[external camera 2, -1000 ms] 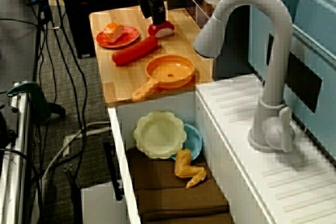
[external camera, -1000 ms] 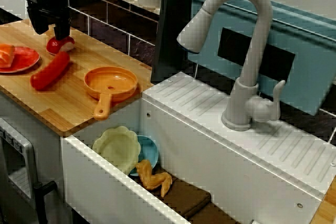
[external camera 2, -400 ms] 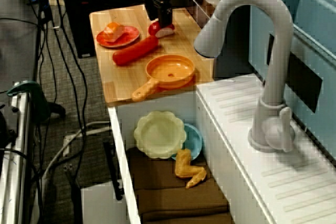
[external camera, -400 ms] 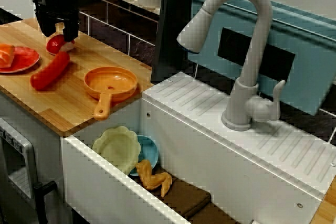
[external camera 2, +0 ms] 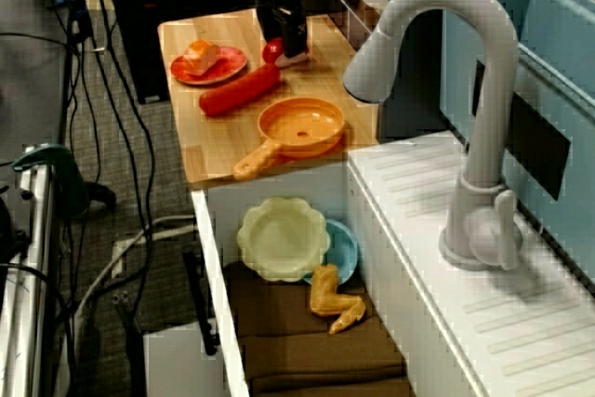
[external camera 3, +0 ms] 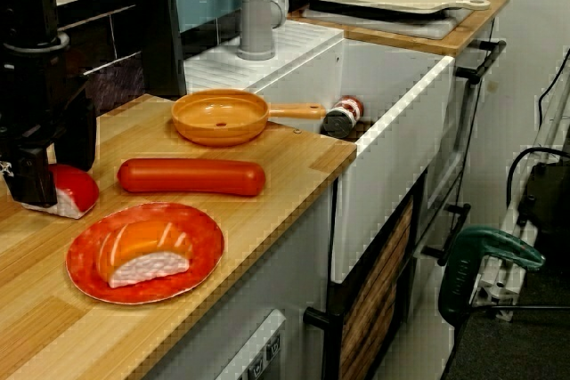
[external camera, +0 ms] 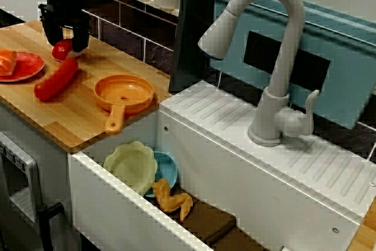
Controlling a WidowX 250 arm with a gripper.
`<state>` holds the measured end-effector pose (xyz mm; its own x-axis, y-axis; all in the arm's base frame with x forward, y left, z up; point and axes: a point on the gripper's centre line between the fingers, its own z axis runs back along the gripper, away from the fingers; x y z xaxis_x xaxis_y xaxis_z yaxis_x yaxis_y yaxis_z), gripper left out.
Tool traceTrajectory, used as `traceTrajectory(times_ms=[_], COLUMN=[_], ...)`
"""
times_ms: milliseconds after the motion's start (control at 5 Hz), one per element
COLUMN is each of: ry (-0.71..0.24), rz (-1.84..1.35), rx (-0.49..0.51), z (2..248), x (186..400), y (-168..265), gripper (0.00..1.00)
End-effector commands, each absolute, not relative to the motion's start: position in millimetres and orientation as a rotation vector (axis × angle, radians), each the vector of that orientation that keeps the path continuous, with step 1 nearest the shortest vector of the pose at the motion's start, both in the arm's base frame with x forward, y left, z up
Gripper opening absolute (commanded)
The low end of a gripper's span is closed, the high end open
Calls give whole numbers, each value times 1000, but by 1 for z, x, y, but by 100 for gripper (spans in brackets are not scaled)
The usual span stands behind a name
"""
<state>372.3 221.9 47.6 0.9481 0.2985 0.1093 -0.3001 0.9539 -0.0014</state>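
My black gripper [external camera: 64,39] is low over the back of the wooden counter [external camera: 76,116]. Its fingers stand on either side of a small red piece with a white base [external camera: 61,50]. From the side, that red piece [external camera 3: 76,189] rests on the wood, partly behind the near finger [external camera 3: 31,175]. The view from above shows the gripper [external camera 2: 284,44] over the same red piece [external camera 2: 272,49]. The finger spread matches the earlier frames, so I read it as open. Just in front lies a red sausage [external camera: 56,80].
An orange pan [external camera: 124,90] sits near the counter's sink end. A red plate [external camera 3: 200,238] carries a salmon slice [external camera 3: 142,251]. The sink holds a pale green dish [external camera: 132,166], a blue bowl [external camera: 168,168], a fried wing [external camera: 170,199] and brown cloth [external camera: 205,221]. A grey faucet [external camera: 276,57] stands behind.
The gripper has moved slightly down, from just above the red piece to around it. The red piece, sausage, pan and plate stay where they were.
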Motion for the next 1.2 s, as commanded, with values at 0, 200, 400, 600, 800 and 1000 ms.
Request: traceTrajectory(times_ms=[0, 200, 400, 600, 800, 1000], ry=[-143, -152, -150, -139, -143, -149], rz=[314, 342, 356, 369, 358, 350], rx=[59, 60, 62, 54, 38, 22], z=[70, 68, 69, 74, 90, 103], x=[380, 377, 376, 373, 368, 362], y=[228, 227, 228, 229, 222, 214], gripper=[100, 0, 0, 0, 0, 0])
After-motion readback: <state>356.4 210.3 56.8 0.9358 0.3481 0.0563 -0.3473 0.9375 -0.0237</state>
